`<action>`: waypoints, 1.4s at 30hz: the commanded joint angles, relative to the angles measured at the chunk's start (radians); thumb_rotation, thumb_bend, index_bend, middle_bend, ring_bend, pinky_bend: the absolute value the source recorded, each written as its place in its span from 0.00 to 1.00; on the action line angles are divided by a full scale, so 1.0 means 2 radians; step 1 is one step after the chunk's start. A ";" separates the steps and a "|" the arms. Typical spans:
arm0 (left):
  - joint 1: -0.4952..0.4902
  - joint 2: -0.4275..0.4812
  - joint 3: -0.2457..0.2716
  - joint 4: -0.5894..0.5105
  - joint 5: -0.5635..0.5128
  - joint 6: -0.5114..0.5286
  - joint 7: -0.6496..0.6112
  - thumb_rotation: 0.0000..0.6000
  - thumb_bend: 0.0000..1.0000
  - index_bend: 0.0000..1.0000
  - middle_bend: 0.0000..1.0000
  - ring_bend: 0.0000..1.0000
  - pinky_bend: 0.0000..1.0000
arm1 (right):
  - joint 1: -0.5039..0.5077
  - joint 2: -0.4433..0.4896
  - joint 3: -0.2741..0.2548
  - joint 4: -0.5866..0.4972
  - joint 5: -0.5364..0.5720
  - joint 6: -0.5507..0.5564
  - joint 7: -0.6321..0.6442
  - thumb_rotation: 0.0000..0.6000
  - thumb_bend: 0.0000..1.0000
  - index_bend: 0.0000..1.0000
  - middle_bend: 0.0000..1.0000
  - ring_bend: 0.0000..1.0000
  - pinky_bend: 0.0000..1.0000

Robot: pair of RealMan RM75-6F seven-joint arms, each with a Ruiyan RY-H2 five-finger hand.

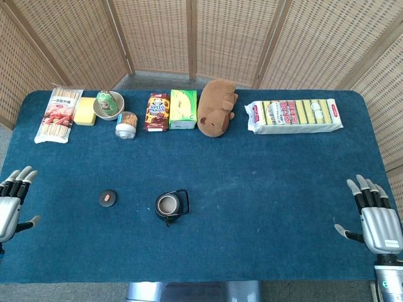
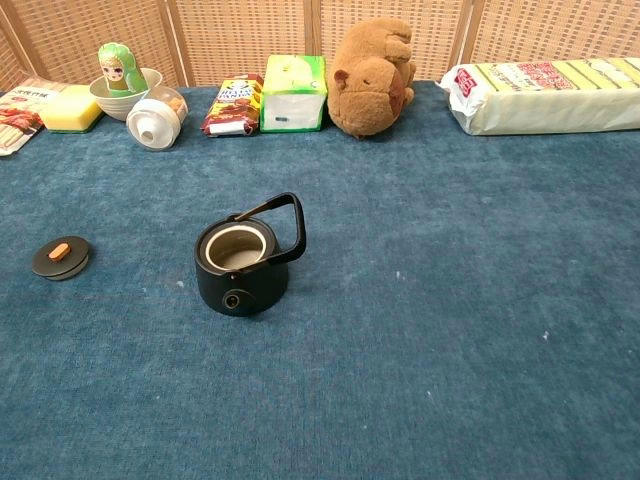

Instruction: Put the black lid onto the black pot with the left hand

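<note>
A: How many task things lie on the table?

B: One black lid with an orange knob, flat on the blue cloth, and one black pot to its right, apart from it, mouth uncovered, handle tilted to the right.

A: And the hands?

B: Two. The left hand sits at the table's left edge, fingers spread, holding nothing; the right hand mirrors it at the right edge, equally empty
</note>
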 commanded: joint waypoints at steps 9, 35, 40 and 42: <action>-0.006 0.000 0.007 -0.002 -0.002 -0.023 0.008 1.00 0.09 0.00 0.00 0.00 0.14 | 0.000 0.000 -0.001 -0.003 0.003 -0.004 -0.001 0.87 0.00 0.05 0.00 0.03 0.00; -0.141 -0.116 -0.037 -0.073 -0.157 -0.193 0.340 1.00 0.33 0.03 0.00 0.00 0.11 | 0.000 0.020 -0.001 -0.019 0.008 -0.012 0.032 0.87 0.00 0.05 0.00 0.02 0.00; -0.155 -0.132 -0.039 -0.067 -0.171 -0.194 0.350 1.00 0.34 0.04 0.00 0.00 0.11 | -0.001 0.021 -0.001 -0.019 0.007 -0.011 0.034 0.86 0.00 0.05 0.00 0.03 0.00; -0.158 -0.134 -0.038 -0.068 -0.178 -0.194 0.354 1.00 0.34 0.06 0.00 0.00 0.11 | -0.001 0.021 -0.001 -0.019 0.008 -0.011 0.034 0.87 0.00 0.05 0.00 0.03 0.00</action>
